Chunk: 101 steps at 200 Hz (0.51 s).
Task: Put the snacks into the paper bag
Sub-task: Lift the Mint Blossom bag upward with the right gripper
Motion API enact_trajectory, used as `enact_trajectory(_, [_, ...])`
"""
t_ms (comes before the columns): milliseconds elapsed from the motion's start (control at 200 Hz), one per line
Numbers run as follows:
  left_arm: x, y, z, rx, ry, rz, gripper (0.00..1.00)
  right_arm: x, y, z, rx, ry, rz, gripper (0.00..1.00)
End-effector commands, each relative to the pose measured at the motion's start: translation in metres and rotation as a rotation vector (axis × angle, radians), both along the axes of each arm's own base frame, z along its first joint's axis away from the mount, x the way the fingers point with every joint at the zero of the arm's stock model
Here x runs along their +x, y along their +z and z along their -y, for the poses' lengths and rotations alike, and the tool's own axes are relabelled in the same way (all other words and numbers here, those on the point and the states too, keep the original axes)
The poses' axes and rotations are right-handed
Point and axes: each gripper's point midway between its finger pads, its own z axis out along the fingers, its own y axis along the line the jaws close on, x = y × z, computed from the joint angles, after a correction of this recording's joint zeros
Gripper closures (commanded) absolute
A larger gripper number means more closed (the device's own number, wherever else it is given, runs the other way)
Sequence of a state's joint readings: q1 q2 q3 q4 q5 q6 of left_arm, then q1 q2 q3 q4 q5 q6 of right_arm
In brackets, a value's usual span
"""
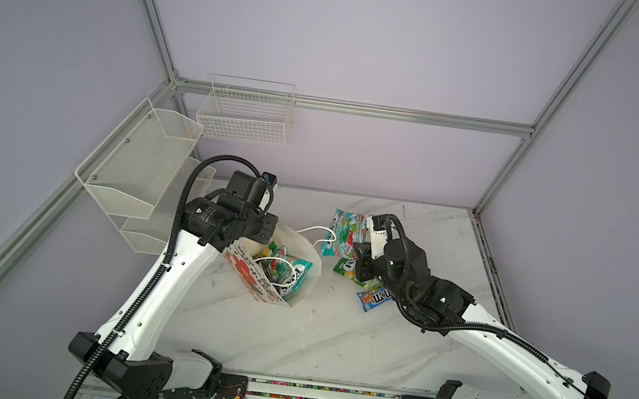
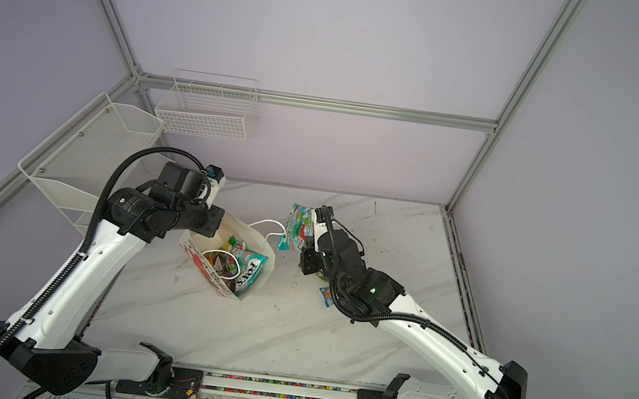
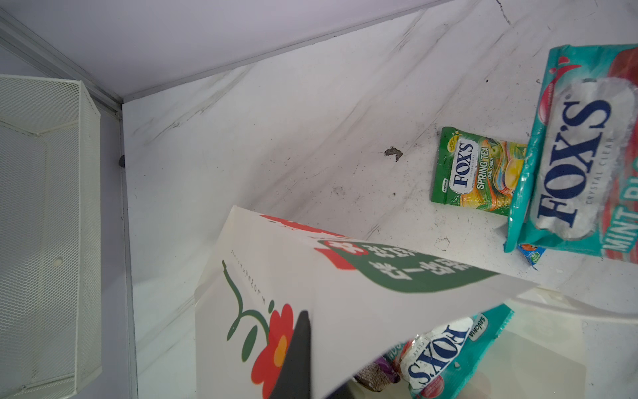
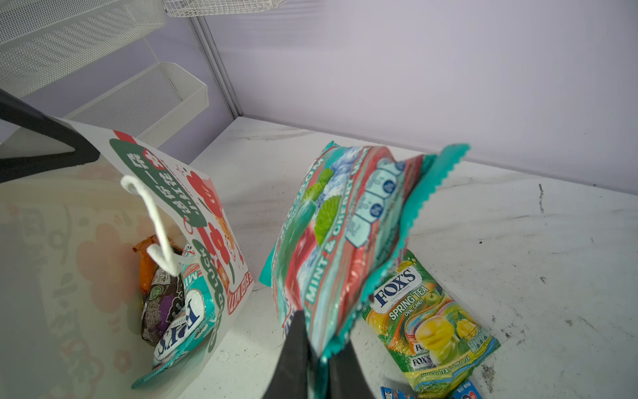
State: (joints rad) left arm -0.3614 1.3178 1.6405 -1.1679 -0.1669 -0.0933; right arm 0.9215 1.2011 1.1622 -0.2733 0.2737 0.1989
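The white paper bag (image 1: 309, 281) with its red flower print stands open left of centre. My left gripper (image 1: 272, 233) is shut on the bag's wall; one black finger (image 3: 297, 359) lies on the printed side. Inside lie a teal FOX'S packet (image 4: 186, 317), a dark-brown wrapper (image 4: 162, 304) and an orange packet (image 4: 145, 266). My right gripper (image 4: 322, 359) is shut on the edge of a teal-red FOX'S bag (image 1: 342, 233), held above the table just right of the paper bag. A green-yellow FOX'S packet (image 1: 346, 269) and a blue m&m's packet (image 1: 376, 300) lie flat on the table under the right arm.
Three white wire baskets (image 1: 245, 115) (image 1: 138, 160) hang on the back and left frame rails, close behind the left arm. The bag's cord handle (image 1: 317, 232) loops out toward the held packet. The marble tabletop (image 1: 333, 336) stretches to the front.
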Motion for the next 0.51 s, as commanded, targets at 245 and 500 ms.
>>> enact_trajectory(245, [-0.003,0.010,0.003,-0.026,-0.010,0.035,1.00,-0.008,0.040,0.013,0.080,-0.003,0.110,1.00])
enact_trajectory(500, [-0.003,0.009,0.004,-0.026,-0.010,0.032,1.00,-0.015,0.052,0.021,0.095,0.004,0.144,1.00])
